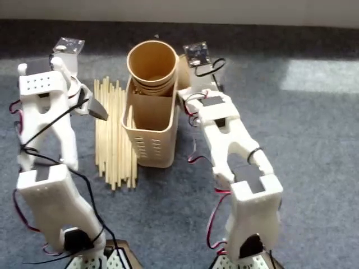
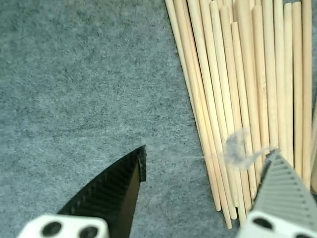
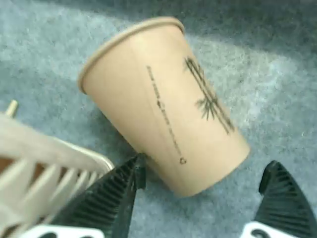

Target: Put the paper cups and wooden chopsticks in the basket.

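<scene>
Left arm: pincer (image 1: 94,107) hangs low over the left margin of the wooden chopsticks (image 1: 115,134), jaws spread wide and holding nothing. In the left wrist view the pincer (image 2: 208,151) has its black finger above bare grey surface (image 2: 74,74) and its grey finger above the outer sticks (image 2: 247,74). A tuft of lint (image 2: 235,146) clings to the sticks near that finger.

Chopsticks: loose flat bundle on the surface, left of centre, running from the far edge towards the near edge, right side just beside the basket (image 1: 151,145).

Basket: beige, slotted, about mid-surface towards the far edge. A stack of paper cups (image 1: 151,64) stands in its far end, mouths up.

Right of the basket: one more paper cup (image 3: 163,109) lies on its side on the surface, near the basket rim (image 3: 49,153).

Right arm: pincer (image 3: 207,161) wide, one black finger on each side of the lying cup's base end. Contact cannot be told.
</scene>
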